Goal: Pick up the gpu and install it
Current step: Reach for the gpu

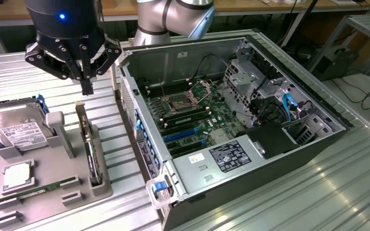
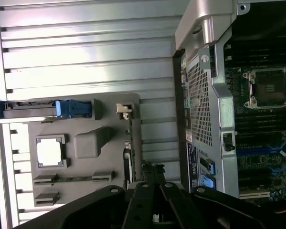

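Note:
The gpu [image 1: 94, 159] stands on its long edge in a slot of the grey parts tray [image 1: 56, 202], a thin dark card with its pale bracket at the far end. My gripper [image 1: 86, 89] hangs shut and empty above the card's near half, well clear of it. In the wrist view the gpu [image 2: 129, 143] runs as a thin strip along the tray [image 2: 109, 188], and my gripper [image 2: 152, 174] sits over its near end. The open computer case [image 1: 172, 168] lies on its side to the exterior view's right of the tray, with blue expansion slots [image 1: 181, 137] on the motherboard.
The tray also holds a silver hard drive [image 1: 18, 127] with blue rails, a CPU [image 1: 18, 175] and a green RAM stick [image 1: 37, 190]. The case wall [image 1: 130, 120] rises right beside the gpu. Everything rests on a ribbed metal table [image 1: 300, 202].

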Robot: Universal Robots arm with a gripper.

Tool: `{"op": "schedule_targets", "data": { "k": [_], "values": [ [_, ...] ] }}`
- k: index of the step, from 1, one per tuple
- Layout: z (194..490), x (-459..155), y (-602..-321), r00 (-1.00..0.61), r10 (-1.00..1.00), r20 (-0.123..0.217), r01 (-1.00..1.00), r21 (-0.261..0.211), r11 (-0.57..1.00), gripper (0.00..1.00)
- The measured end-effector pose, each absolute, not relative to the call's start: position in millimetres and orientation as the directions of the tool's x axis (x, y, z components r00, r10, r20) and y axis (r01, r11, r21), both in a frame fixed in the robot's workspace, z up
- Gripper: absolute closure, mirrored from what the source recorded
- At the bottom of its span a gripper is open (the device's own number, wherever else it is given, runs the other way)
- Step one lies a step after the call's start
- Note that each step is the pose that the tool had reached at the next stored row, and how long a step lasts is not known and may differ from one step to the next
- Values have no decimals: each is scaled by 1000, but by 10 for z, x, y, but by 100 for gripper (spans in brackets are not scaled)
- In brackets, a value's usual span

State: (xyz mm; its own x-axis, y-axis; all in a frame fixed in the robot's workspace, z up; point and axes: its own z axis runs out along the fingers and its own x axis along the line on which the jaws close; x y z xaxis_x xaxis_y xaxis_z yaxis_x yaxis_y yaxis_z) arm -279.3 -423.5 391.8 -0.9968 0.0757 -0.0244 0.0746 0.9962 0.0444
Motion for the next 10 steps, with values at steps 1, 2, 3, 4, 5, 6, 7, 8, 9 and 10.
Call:
{"op": "schedule_targets", "data": {
  "k": [1, 2, 3, 4, 5, 6, 7, 8, 9, 10],
  "values": [
    [3918, -2816, -4243, -997, 76, -24, 74, 44, 996, 89],
    [3918, -2839, -4252, -997, 76, -24, 74, 44, 996, 89],
    [3918, -2861, -4264, -997, 75, -24, 74, 44, 996, 89],
    [3917, -2883, -4281, -997, 75, -24, 74, 44, 996, 89],
    [3916, -2901, -4298, -997, 75, -24, 74, 44, 996, 89],
    [3912, -2933, -4338, -997, 75, -25, 74, 45, 996, 89],
    [3912, -2952, -4355, -997, 75, -24, 74, 44, 996, 89],
    [3911, -2970, -4365, -997, 75, -24, 74, 44, 996, 89],
    [3909, -3008, -4381, -997, 74, -24, 73, 44, 996, 89],
    [3906, -3050, -4396, -997, 74, -25, 73, 44, 996, 89]
  ]
}}
